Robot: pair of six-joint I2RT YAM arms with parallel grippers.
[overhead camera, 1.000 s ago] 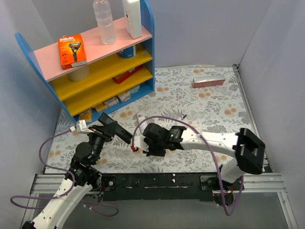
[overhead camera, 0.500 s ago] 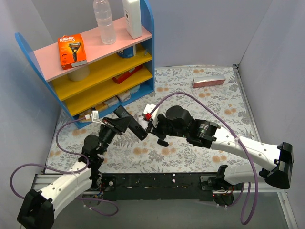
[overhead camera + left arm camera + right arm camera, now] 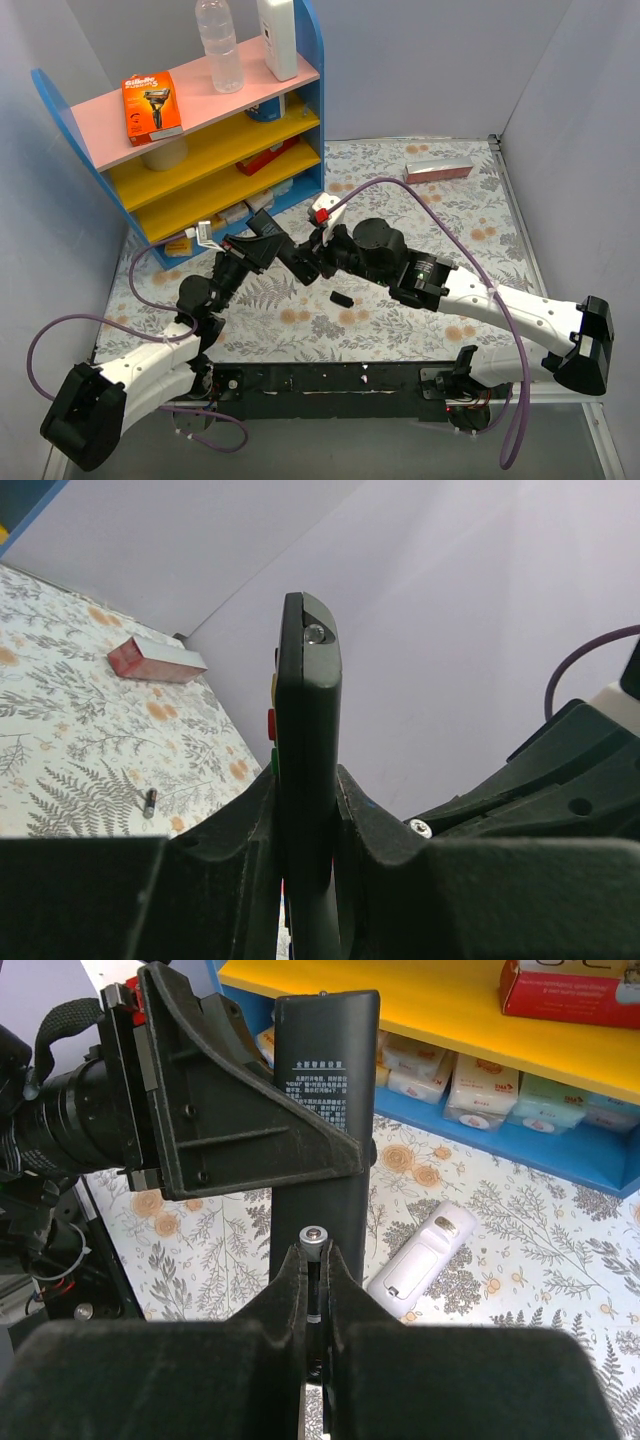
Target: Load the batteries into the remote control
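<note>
Looking down from above, I see both arms meet over the flowered table (image 3: 520, 230) in front of the coloured shelf (image 3: 220, 150), but the tangle of black parts hides who holds what. The wrist cameras sort it out. From the left wrist, the left gripper (image 3: 305, 815) is clamped on a black remote (image 3: 305, 710), seen edge-on and standing upright, with coloured buttons down one side. From the right wrist, the right gripper (image 3: 316, 1270) is pinched tight on a battery (image 3: 315, 1233) — its silver tip pokes up between the fingers, just in front of the remote's labelled back. Whether the two touch, I cannot tell.

Only the left wrist view shows a loose cell (image 3: 150, 802) on the cloth, well apart from a pink box (image 3: 155, 660). Only the right wrist view shows a white remote (image 3: 420, 1260) lying near the shelf's foot. The overhead view alone catches a small black piece (image 3: 341, 298) on the cloth beside the right arm.
</note>
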